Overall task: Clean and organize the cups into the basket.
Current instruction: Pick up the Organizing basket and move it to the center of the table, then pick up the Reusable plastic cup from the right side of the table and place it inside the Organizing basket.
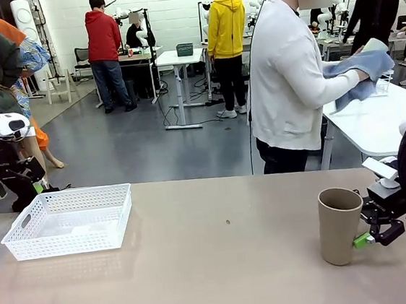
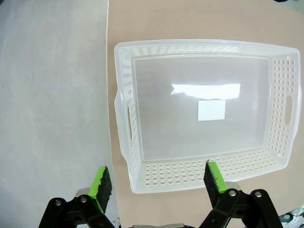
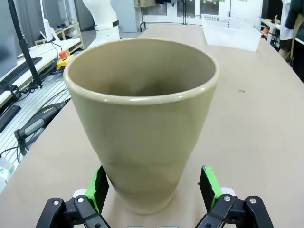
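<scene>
A tan cup point(image 1: 339, 225) stands upright on the table at the right. My right gripper point(image 1: 370, 237) is open at its base, and in the right wrist view the cup point(image 3: 142, 118) rises between the green fingers point(image 3: 100, 186) with a small gap on one side. The empty white basket point(image 1: 65, 223) sits at the table's left. My left gripper point(image 2: 157, 183) hangs open beyond the basket's far left corner, holding nothing. In the front view the left gripper point(image 1: 29, 186) is at the far left, behind the basket. Beyond the table a person wipes a pale cup point(image 1: 375, 45) with a blue cloth point(image 1: 358, 70).
The brown table top point(image 1: 222, 266) is bare between the basket and the cup. A white side table point(image 1: 374, 123) stands at the back right beside the person. The basket point(image 2: 209, 109) lies close to the table's edge, with grey floor point(image 2: 47, 95) beyond.
</scene>
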### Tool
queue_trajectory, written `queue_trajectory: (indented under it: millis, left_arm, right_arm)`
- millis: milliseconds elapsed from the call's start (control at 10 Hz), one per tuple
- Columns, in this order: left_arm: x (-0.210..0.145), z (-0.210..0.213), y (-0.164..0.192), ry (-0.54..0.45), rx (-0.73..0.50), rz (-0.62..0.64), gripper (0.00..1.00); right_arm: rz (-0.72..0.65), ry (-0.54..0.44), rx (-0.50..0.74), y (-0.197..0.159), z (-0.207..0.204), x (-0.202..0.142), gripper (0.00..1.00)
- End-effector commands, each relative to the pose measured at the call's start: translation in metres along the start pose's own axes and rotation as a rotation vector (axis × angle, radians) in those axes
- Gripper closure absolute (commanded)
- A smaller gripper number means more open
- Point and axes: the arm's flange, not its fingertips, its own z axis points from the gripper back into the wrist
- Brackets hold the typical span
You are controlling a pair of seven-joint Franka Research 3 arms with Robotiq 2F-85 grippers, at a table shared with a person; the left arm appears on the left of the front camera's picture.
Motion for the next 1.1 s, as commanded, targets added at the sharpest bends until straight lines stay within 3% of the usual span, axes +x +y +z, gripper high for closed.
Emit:
queue_trajectory:
  millis: [0, 1000]
  left_arm:
    - [0.009, -0.003, -0.003, 0.018, 0.014, 0.009, 0.0]
    - [0.016, -0.039, -0.01, 0.081, 0.018, -0.03, 0.0]
  right_arm:
    - [0.041, -0.02, 0.017, -0.009, -0.01, 0.004, 0.0]
    - [0.001, -0.022, 0.069, -0.011, -0.053, 0.006, 0.0]
